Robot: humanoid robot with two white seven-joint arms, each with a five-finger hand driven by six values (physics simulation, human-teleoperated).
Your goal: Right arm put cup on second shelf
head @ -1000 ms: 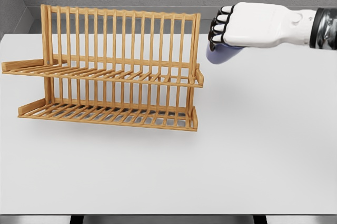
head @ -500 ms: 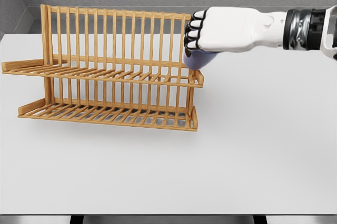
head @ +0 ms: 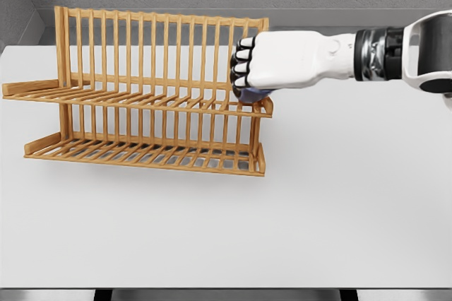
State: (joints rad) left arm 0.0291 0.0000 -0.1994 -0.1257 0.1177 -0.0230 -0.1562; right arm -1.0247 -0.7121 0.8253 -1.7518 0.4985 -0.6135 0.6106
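A wooden two-tier rack (head: 141,103) stands on the left half of the white table (head: 339,195). My right hand (head: 248,68) reaches in from the right, fingers curled around a pale lavender cup (head: 253,94). Only the cup's bottom shows below the fist. It hangs at the right end of the upper shelf (head: 176,103), just above the slats or touching them; I cannot tell which. The lower shelf (head: 141,152) holds nothing. My left arm is out of view.
A grey wall rises behind the table. The rack's tall back slats (head: 141,46) stand just behind my hand. The table's front edge (head: 226,288) runs along the bottom of the view.
My right hand has carried the cup leftward and down, from beside the rack's top right corner to over the right end of the upper shelf.
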